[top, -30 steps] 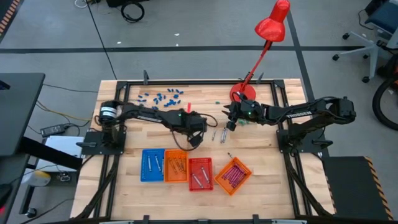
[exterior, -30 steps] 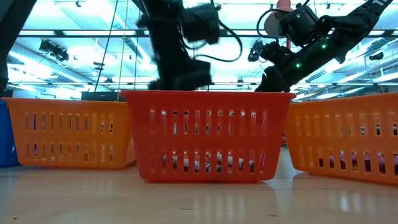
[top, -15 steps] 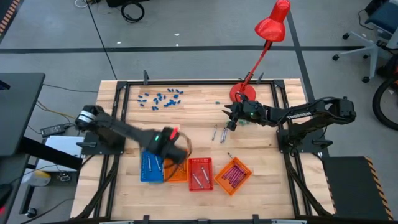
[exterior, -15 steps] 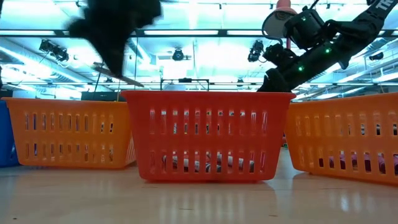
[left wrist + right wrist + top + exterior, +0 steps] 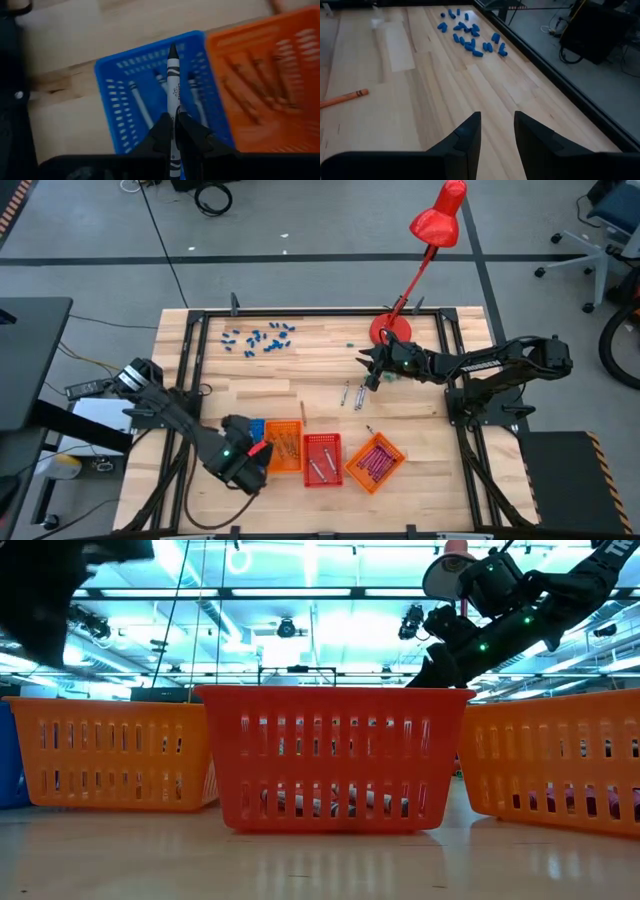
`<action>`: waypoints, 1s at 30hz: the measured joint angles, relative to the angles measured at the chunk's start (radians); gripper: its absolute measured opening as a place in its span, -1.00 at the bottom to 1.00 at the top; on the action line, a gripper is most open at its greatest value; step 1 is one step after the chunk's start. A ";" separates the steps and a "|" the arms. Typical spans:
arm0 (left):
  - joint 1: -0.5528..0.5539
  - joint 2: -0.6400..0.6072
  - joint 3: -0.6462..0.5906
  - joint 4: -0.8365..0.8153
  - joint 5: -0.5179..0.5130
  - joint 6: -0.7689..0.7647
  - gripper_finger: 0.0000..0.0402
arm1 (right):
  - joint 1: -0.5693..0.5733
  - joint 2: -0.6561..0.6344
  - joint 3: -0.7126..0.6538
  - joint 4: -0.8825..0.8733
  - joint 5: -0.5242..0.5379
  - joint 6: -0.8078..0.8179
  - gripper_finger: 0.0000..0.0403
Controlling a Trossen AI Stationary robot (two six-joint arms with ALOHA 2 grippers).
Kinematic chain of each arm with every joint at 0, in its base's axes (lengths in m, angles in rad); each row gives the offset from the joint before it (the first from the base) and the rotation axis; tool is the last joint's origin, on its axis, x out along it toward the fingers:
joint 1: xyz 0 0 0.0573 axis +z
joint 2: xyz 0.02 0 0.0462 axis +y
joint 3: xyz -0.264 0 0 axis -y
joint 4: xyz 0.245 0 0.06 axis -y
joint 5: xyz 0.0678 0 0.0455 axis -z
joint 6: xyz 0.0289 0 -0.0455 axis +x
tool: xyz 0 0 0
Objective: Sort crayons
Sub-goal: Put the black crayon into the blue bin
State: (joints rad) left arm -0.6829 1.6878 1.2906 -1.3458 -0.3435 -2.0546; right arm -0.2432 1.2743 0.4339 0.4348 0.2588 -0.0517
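My left gripper [image 5: 248,460] hangs over the blue tray [image 5: 120,95] at the table's near left, shut on a silvery grey crayon [image 5: 173,75]. A few grey crayons [image 5: 140,105] lie in that tray. Beside it stand an orange tray [image 5: 283,446] with orange crayons, a red tray [image 5: 321,458] and a tilted orange tray [image 5: 374,462] with magenta crayons. Loose crayons [image 5: 350,395] lie mid-table, and an orange one [image 5: 303,413] lies nearer the trays. My right gripper [image 5: 368,375] is open and empty above the table near the lamp base. My left gripper pinches the grey crayon between its two fingers at the crayon's rear part [image 5: 173,111]. The crayon lies along the fingers, and its pointed tip [image 5: 173,50] sticks out ahead of them. The fingers point down at the blue tray, and the crayon is held clear above it.
A red desk lamp stands with its base [image 5: 390,332] at the far right. Stubby blue bits [image 5: 258,337] are scattered at the far left. A loose orange crayon [image 5: 345,98] lies ahead of my right gripper. In the low view the red tray [image 5: 335,755] fills the foreground.
My left gripper has swung from the table's middle toward its near left edge with the grey crayon, and now hangs over the blue tray.
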 joint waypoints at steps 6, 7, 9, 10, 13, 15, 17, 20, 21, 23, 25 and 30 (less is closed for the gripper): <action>0.002 0.000 -0.072 0.061 0.032 -0.020 -0.89 | 0.001 0.000 0.000 0.020 0.000 -0.002 -0.40; 0.007 0.000 -0.074 0.061 0.033 -0.012 -0.89 | 0.000 0.000 0.000 0.024 0.000 -0.002 -0.40; 0.014 0.000 -0.073 0.070 0.032 0.010 -0.89 | 0.000 0.000 0.000 0.030 0.000 -0.002 -0.40; 0.020 0.000 -0.074 0.070 0.032 0.021 -0.89 | 0.001 0.000 0.000 0.030 -0.001 -0.003 -0.40; 0.044 0.000 -0.074 0.070 0.036 0.063 -0.89 | 0.000 0.000 0.000 0.023 -0.002 -0.015 -0.40; 0.060 0.000 -0.074 0.077 0.035 0.095 -0.89 | 0.001 0.000 0.000 0.022 -0.002 -0.025 -0.40; 0.070 0.005 -0.074 0.084 0.022 0.131 -0.89 | 0.001 0.000 0.000 0.040 -0.002 -0.025 -0.40; 0.074 0.012 -0.074 0.093 -0.021 0.172 -0.89 | 0.001 0.000 0.000 0.058 -0.006 -0.016 -0.40; 0.074 0.013 -0.074 0.091 -0.034 0.188 -0.89 | 0.001 0.000 0.000 0.060 -0.017 -0.012 -0.40; 0.074 0.017 -0.077 0.093 -0.051 0.210 -0.89 | 0.003 0.000 0.000 0.066 -0.032 -0.010 -0.40; 0.074 0.016 -0.093 0.112 -0.069 0.210 -0.89 | 0.009 0.000 0.000 0.079 -0.041 -0.001 -0.40; 0.059 0.017 -0.171 0.218 -0.082 0.198 -0.89 | 0.033 0.000 0.000 0.119 -0.044 0.003 -0.40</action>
State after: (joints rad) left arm -0.6235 1.7046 1.1199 -1.1278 -0.4250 -1.8570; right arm -0.2107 1.2743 0.4339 0.5538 0.2149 -0.0491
